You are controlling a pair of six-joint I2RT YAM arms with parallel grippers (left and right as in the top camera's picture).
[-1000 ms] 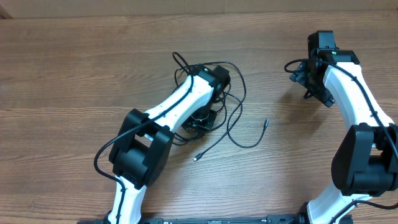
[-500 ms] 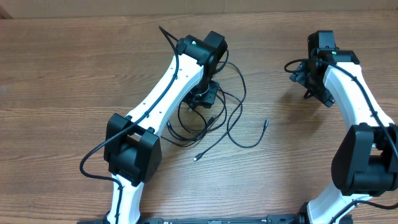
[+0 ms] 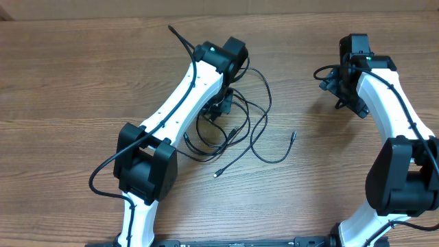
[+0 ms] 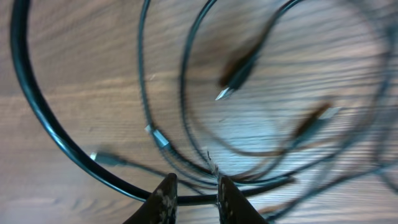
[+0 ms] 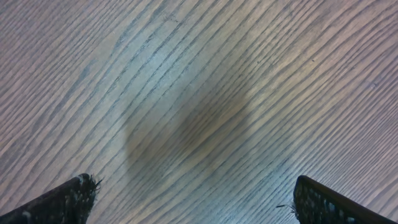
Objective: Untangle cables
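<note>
Here, cables looped beneath left hand

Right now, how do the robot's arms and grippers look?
Both the left arm and the right arm have white links with bulky black joint housings, and a thick black wire runs along each. A small green light glows near the right wrist. The left gripper and right gripper have dark, scuffed fingers.
</note>
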